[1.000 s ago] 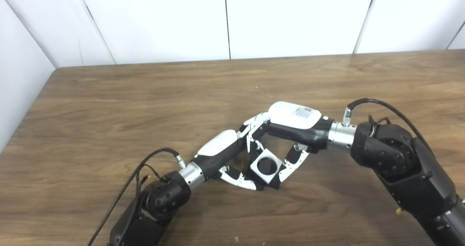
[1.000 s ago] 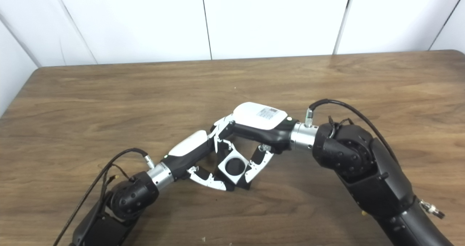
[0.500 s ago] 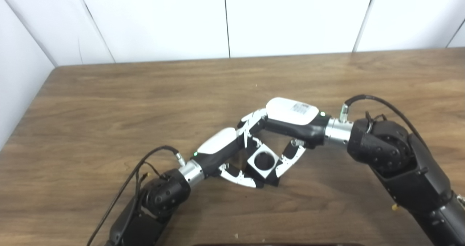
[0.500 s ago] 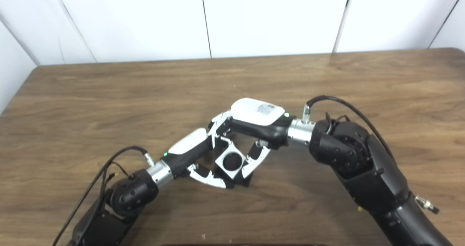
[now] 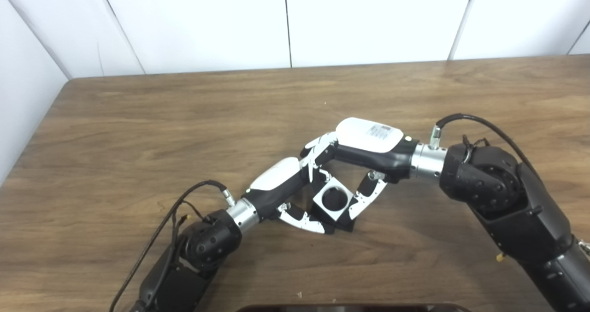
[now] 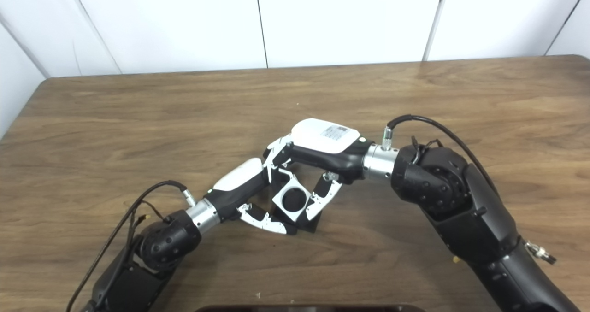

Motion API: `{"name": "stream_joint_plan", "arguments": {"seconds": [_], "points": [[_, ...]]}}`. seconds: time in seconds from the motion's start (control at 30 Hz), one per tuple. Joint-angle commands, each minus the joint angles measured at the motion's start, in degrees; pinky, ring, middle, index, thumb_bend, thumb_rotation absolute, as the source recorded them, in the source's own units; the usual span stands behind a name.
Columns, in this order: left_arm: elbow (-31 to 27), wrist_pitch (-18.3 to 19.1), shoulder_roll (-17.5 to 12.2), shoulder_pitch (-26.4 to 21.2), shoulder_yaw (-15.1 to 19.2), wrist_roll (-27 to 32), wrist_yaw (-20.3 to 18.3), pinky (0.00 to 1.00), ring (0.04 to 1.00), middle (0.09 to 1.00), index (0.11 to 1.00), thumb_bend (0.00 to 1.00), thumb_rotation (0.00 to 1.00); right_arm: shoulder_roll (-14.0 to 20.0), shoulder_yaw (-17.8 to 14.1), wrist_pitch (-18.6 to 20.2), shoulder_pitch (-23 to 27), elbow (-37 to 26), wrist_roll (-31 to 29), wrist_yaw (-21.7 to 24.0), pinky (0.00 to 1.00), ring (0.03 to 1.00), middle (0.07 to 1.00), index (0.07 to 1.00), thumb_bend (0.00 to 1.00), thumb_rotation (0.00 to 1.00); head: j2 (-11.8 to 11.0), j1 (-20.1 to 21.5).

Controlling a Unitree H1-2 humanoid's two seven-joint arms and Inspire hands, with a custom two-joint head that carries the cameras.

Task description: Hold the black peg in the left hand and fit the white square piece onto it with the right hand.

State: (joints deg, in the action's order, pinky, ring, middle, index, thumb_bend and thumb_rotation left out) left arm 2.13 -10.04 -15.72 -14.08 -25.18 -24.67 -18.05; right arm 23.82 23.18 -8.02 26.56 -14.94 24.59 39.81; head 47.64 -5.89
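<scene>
The white square piece (image 5: 335, 200) sits low over the middle of the bench (image 5: 138, 132), turned so that one corner points toward the camera. Its upper face has a round opening, and that opening shows black; whether the black is the peg's end or only an empty hole cannot be told. Under the piece's near corner a black block (image 5: 345, 225) rests on the wood, probably the peg's base, though most of it is hidden.

The right hand (image 5: 364, 146) reaches in from the right, its white back facing up. Its fingers (image 5: 318, 151) curl down over the piece's far-left edge, and its thumb (image 5: 364, 200) lies against the right edge, so the hand is closed on the piece and pinches it from two sides.

The left hand (image 5: 286, 187) comes in from the lower left, just beside the piece. Its thumb (image 5: 306, 221) stretches under the piece's near-left edge toward the black block. Its fingers are hidden behind the piece and the right hand's fingers, so what they hold cannot be seen; the hand looks closed around the space under the piece. The two hands touch or nearly touch where their fingers meet at the piece's far corner.

A black cable (image 5: 184, 206) loops at the left wrist, and another (image 5: 479, 123) arches over the right wrist. White wall panels (image 5: 368, 21) stand behind the bench.
</scene>
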Motion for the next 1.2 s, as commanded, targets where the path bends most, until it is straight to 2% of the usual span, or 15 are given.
{"name": "stream_joint_plan", "arguments": {"seconds": [0.0, 0.47, 0.83, 1.17], "points": [[0.5, 0.5, -0.3, 0.4, -1.6, -2.8, -1.3, 1.0, 1.0, 0.999, 0.49, 0.52, 0.08, 0.4, -0.1, -0.7, 2.2, -0.5, 0.0, -0.2, 0.82, 0.836, 0.788, 0.482, 0.51, 0.14, 0.1, 0.1], [0.6, 0.5, -0.4, 0.4, -1.3, -2.4, -1.2, 1.0, 1.0, 0.983, 0.489, 0.52, 0.08, 1.3, -0.3, 0.2, 2.8, -1.6, -0.3, 0.7, 0.81, 0.836, 0.79, 0.482, 0.51, 0.14, 0.3, 0.8], [-0.1, 0.9, -0.7, 0.6, -1.0, -2.0, -1.5, 1.0, 1.0, 1.0, 0.489, 0.52, 0.08, 1.9, 0.5, -1.0, 1.7, -1.2, 0.8, 0.9, 0.8, 0.822, 0.783, 0.482, 0.51, 0.14, 0.5, 1.6], [0.1, 0.7, -0.6, 0.4, -1.1, -2.3, -1.4, 1.0, 1.0, 0.975, 0.489, 0.52, 0.08, 2.7, 1.5, 1.3, 0.9, -1.3, 2.6, 2.2, 0.77, 0.827, 0.804, 0.493, 0.52, 0.14, 0.5, 1.6]]}}
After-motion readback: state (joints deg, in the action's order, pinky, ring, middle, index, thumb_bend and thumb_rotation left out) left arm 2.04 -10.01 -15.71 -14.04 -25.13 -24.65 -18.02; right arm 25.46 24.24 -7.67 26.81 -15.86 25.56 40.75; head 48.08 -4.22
